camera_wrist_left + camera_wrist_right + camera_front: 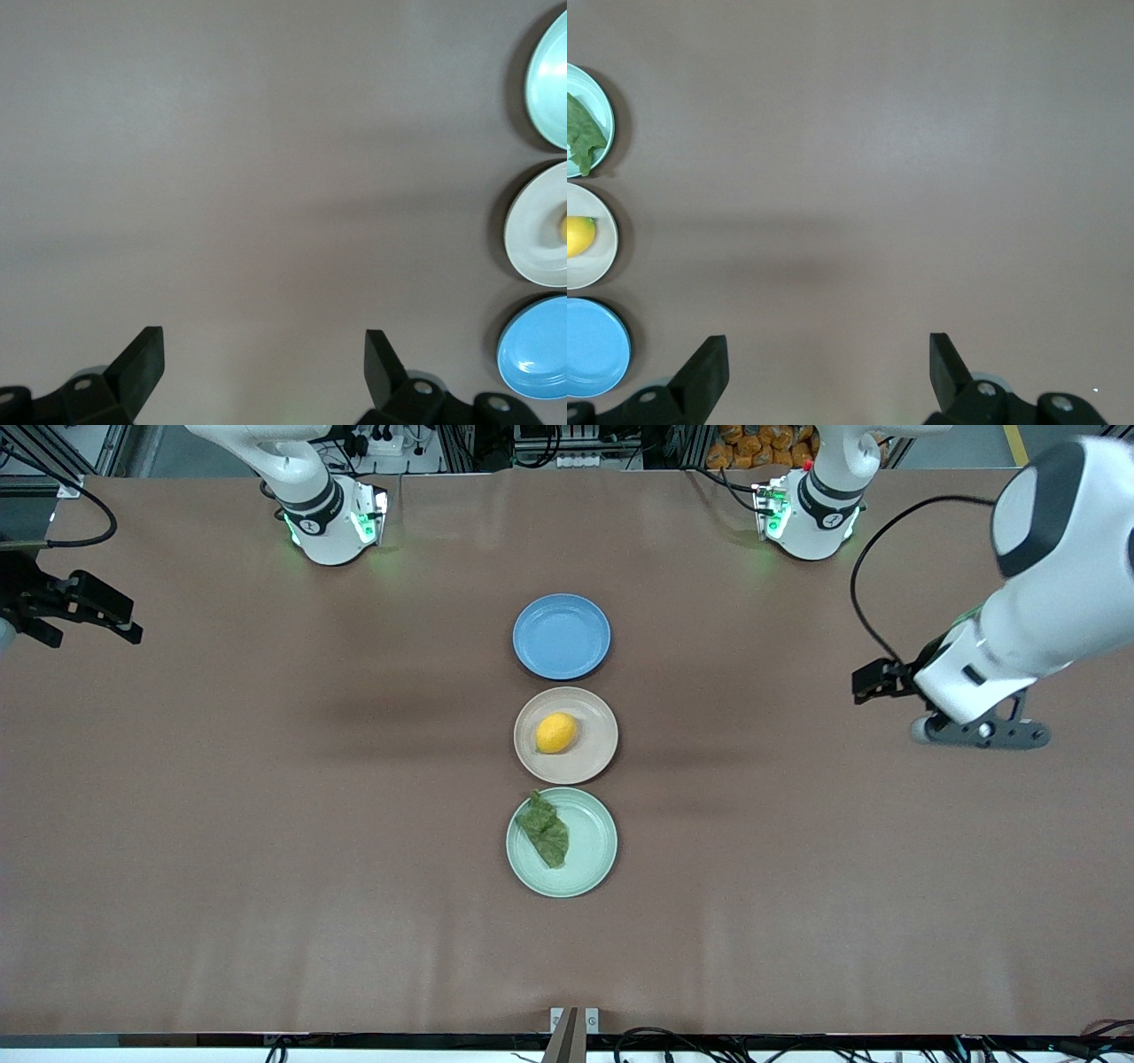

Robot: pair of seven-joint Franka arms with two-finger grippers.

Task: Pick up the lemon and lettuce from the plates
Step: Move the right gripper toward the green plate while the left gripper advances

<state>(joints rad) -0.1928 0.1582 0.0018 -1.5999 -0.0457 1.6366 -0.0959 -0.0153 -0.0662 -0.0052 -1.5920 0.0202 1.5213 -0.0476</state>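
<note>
Looking at the brown table, you see three plates in a row at its middle. The lemon lies on the beige-pink plate. The lettuce lies flat on the mint green plate, nearest the front camera; the blue plate is farthest. Your left gripper hovers released over bare table at the left arm's end. Your right gripper does the same at the right arm's end, fingers spread wide, holding nothing.
</note>
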